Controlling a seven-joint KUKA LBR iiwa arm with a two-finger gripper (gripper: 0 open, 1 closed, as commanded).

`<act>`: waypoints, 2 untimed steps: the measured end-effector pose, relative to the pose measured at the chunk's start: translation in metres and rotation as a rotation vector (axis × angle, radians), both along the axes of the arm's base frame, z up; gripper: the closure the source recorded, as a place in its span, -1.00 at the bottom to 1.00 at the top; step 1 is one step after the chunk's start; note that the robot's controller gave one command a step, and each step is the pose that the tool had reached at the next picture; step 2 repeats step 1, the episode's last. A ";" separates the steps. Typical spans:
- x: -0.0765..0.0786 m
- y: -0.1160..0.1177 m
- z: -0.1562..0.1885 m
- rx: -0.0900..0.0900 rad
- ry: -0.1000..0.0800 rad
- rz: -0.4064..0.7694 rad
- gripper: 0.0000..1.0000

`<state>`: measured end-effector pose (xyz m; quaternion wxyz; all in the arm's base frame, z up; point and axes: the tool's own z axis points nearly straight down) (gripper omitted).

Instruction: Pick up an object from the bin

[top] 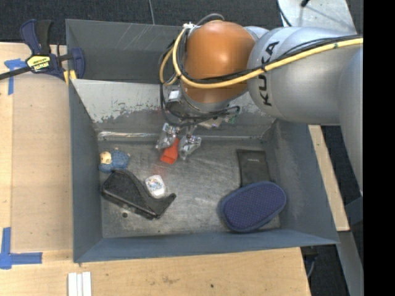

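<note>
Just above-right of the black case (133, 193), the pincer (178, 143) grips a small red block (169, 155) by its end, so it could slip.

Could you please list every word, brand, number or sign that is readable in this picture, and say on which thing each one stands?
"KUKA": in black letters on the silver arm, close to its orange cover.
Small white round thing: it carries some coloured print, too small to read.
"QUICK-GRIP": on the yellow label of the blue-and-black clamp at the left.
No other text is readable.
</note>
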<state>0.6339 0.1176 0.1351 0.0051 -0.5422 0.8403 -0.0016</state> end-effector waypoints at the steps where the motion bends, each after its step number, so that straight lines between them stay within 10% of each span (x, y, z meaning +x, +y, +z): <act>1: 0.002 0.000 0.024 0.000 0.003 -0.005 1.00; 2: 0.002 0.000 0.024 0.000 0.003 -0.005 1.00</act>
